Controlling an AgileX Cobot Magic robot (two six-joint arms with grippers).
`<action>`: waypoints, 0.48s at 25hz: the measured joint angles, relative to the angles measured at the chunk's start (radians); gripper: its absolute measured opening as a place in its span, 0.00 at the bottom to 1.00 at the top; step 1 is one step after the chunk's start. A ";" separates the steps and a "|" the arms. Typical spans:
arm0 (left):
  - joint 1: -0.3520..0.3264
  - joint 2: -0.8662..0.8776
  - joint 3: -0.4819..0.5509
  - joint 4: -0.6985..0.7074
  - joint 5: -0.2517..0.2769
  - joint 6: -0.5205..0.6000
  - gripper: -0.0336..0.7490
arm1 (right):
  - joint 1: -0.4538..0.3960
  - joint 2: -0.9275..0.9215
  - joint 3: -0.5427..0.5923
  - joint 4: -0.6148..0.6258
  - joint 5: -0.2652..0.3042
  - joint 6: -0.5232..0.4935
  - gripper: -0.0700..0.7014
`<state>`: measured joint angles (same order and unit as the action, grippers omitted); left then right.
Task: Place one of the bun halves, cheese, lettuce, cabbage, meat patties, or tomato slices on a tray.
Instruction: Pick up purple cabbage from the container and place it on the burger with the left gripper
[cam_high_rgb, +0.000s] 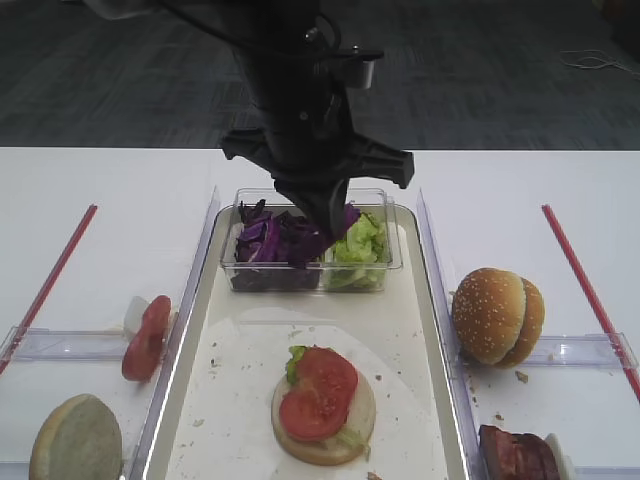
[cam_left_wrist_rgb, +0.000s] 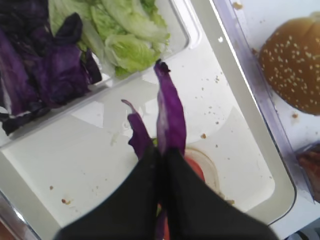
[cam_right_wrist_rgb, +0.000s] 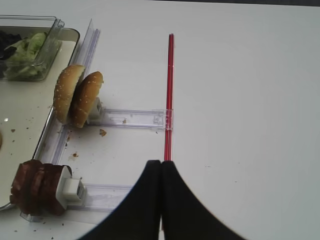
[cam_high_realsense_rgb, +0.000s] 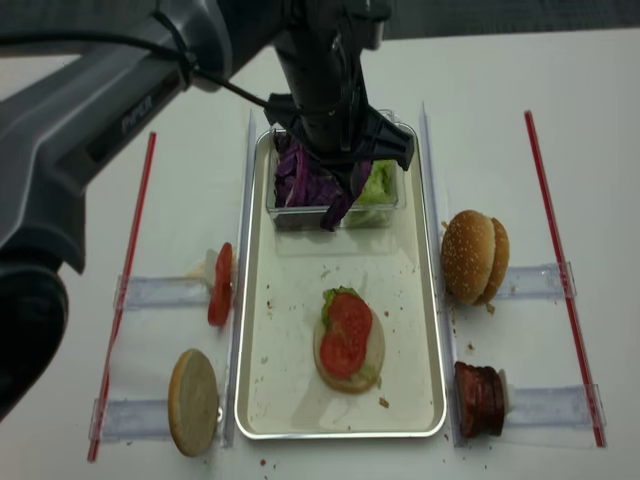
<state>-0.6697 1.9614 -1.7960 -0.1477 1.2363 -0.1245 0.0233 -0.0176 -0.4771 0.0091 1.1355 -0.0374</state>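
My left gripper (cam_left_wrist_rgb: 161, 151) is shut on a purple cabbage leaf (cam_left_wrist_rgb: 170, 115), held above the metal tray (cam_high_realsense_rgb: 241, 400) just in front of the clear tub. In the tub lie more cabbage (cam_high_rgb: 265, 243) and lettuce (cam_high_rgb: 361, 243). On the tray floor sits a bun half (cam_high_rgb: 322, 440) topped with lettuce and two tomato slices (cam_high_rgb: 320, 392). My right gripper (cam_right_wrist_rgb: 160, 163) is shut and empty over the white table, right of the meat patties (cam_right_wrist_rgb: 36, 186) and two upright bun halves (cam_right_wrist_rgb: 76, 95). No cheese is in view.
A clear plastic tub (cam_high_rgb: 310, 203) stands at the tray's far end. On the left, clear holders carry a tomato slice (cam_high_rgb: 147, 338) and a bun half (cam_high_rgb: 75, 440). Red strips (cam_high_rgb: 50, 280) (cam_high_rgb: 590, 285) run along both sides of the table.
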 joint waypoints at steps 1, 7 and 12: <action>-0.011 -0.008 0.016 0.000 0.000 0.000 0.04 | 0.000 0.000 0.000 0.000 0.000 0.000 0.17; -0.074 -0.057 0.092 0.033 -0.002 0.000 0.04 | 0.000 0.000 0.000 0.000 0.000 0.000 0.17; -0.120 -0.070 0.141 0.051 -0.004 0.000 0.04 | 0.000 0.000 0.000 0.000 0.000 -0.002 0.17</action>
<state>-0.7897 1.8915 -1.6548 -0.0964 1.2326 -0.1245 0.0233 -0.0176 -0.4771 0.0091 1.1355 -0.0392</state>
